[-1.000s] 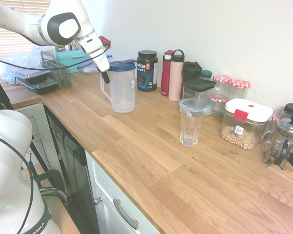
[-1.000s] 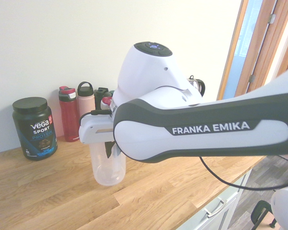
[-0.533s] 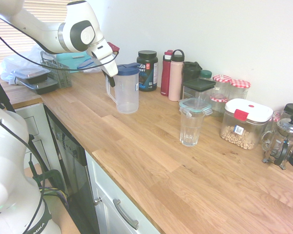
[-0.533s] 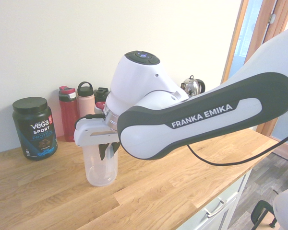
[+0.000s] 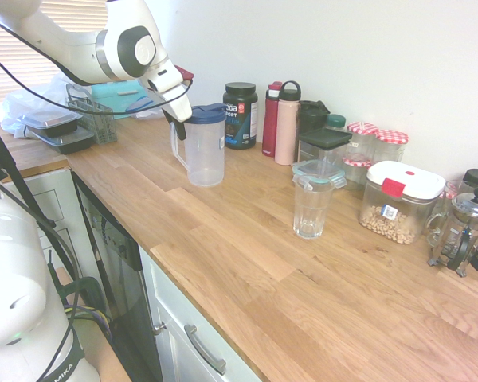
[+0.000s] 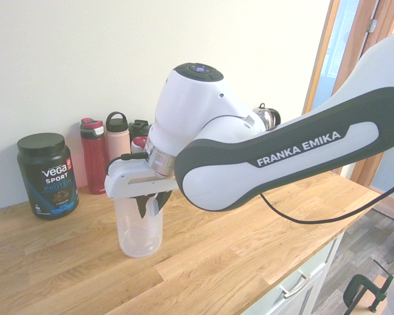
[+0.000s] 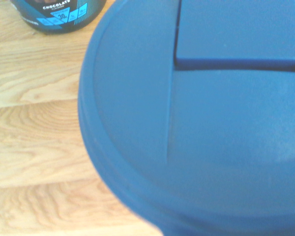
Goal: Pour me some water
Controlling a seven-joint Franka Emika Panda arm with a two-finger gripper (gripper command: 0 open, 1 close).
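The arm reaches in, wrist bent downward. The gripper [image 5: 174, 122] points down, fingers [image 6: 143, 205] set slightly apart.

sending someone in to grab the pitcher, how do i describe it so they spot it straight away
On the long wooden countertop, look along the wall to the row of containers starting with the black Vega protein tub. The pitcher stands just in front of that tub, toward the counter's front edge. It is the only translucent plastic jug with a handle and a dark blue lid, with the gripper at its handle.
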